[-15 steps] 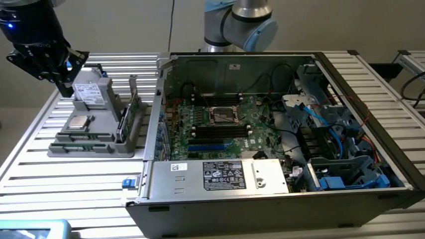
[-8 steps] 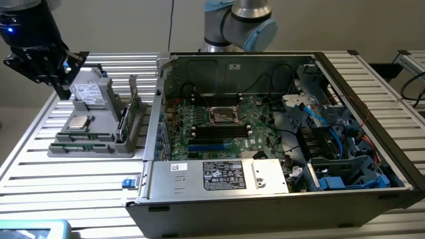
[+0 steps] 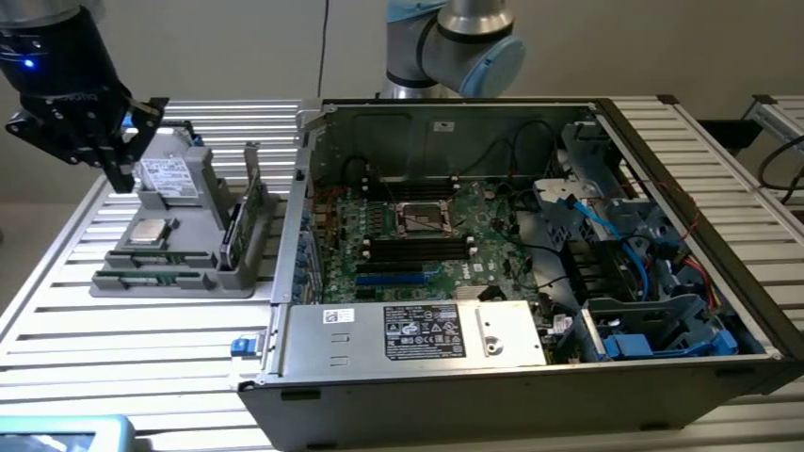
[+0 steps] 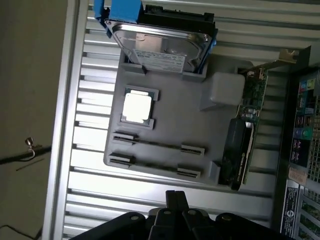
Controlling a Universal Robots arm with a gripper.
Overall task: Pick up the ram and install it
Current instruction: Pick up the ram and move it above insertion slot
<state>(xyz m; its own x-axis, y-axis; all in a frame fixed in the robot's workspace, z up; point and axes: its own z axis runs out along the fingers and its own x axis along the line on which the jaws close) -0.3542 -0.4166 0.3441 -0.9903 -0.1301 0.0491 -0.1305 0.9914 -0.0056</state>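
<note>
Slatted metal table (image 3: 126,348) beside an open computer case (image 3: 377,395): the ram (image 3: 149,279) stands on edge along the front edge of a grey tray (image 3: 188,290). Above the tray's front part hovers the gripper (image 3: 120,179), jaws pressed together, empty. The stick looks light, stiff and fragile, best pinched mid-length at its top edge.

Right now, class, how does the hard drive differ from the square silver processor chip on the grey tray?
The hard drive is much larger than the processor chip. The hard drive is oblong and held in a blue bracket; the processor chip is square and bare. The hard drive leans tilted, while the processor chip lies flat in a recess. Both have silvery tops and sit on the grey tray.
</note>
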